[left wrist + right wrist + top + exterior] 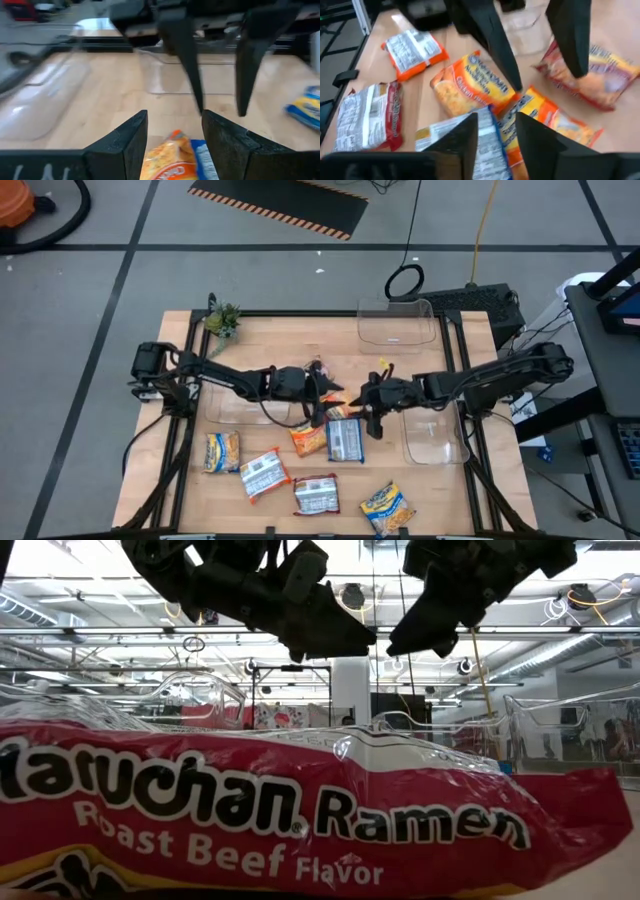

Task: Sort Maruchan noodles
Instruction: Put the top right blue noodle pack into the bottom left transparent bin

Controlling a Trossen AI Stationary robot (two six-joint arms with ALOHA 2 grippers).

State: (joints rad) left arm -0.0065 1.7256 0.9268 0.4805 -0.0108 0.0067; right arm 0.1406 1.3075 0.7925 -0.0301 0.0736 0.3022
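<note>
Wood table (420, 505) | 7 noodle pkts (222, 451) seen, 3 clear bins (396, 322) | L tool (322, 393) & R tool (366, 398) both apart, empty.

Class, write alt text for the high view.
Both arms meet over mid-table, left tool and right tool above an orange packet and a blue-edged packet. Four more packets lie nearer the front edge; clear bins sit around.

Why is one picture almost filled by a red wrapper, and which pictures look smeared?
Low view: a Maruchan packet lies right before the lens; bright ceiling lights leave both grippers as silhouettes. Left wrist view: the far clear bin is smeared. Right wrist view: the packets look soft.
</note>
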